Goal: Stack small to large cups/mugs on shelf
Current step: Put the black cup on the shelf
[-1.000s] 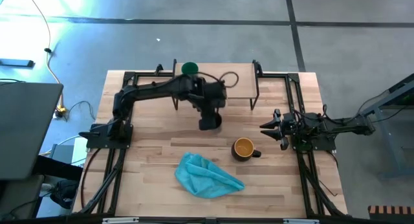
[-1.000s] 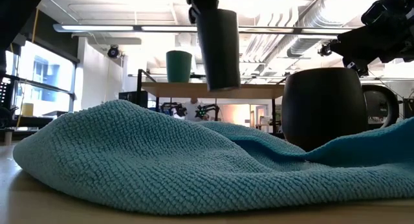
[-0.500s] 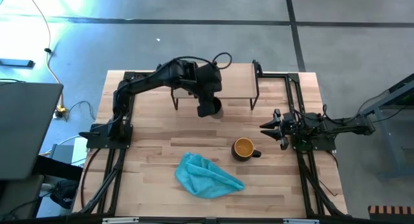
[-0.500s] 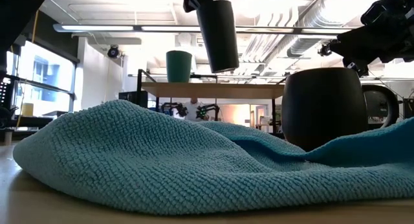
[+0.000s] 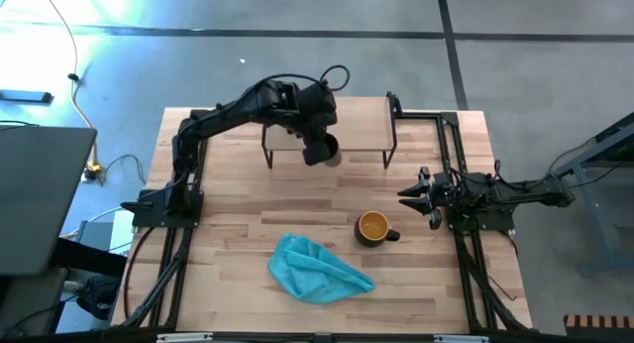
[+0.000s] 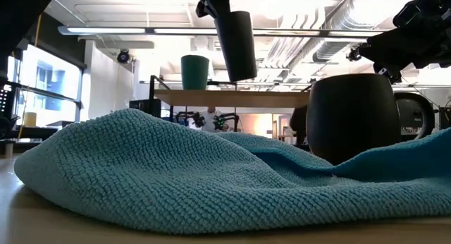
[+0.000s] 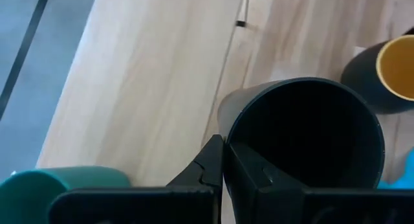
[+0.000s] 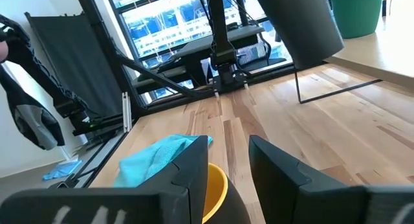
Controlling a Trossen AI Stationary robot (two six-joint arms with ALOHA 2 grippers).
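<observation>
A green cup (image 6: 195, 71) stands upright on the left part of the light-wood shelf (image 5: 362, 125); in the high view my left arm hides it. My left gripper (image 5: 319, 150) is shut on a tall black cup (image 6: 236, 45), which hangs in the air at the shelf's near edge, above the board's level. The dark mug with the yellow inside (image 5: 373, 227) stands on the table in the near right part. At the table's right side my right gripper (image 5: 411, 196) waits open and level, behind the mug (image 8: 213, 185). My left gripper pinches the black cup's wall at its rim (image 7: 228, 130), one finger inside (image 7: 252, 175) the cup and one outside (image 7: 208, 167). The fingers come slanting down from above. The cup hangs below them, lifted clear, its bottom tilted toward the right in the low view.
A crumpled blue cloth (image 5: 317, 269) lies near the table's front edge, left of the mug. The shelf's thin black legs (image 5: 267, 155) stand on the far half of the table. Black arm frames run along both table sides.
My left gripper has risen and gone toward the table's far edge, up to the shelf's near edge, still shut on the black cup. The cup has stayed clear of the table and now tilts a little. The arm now covers the green cup from above.
</observation>
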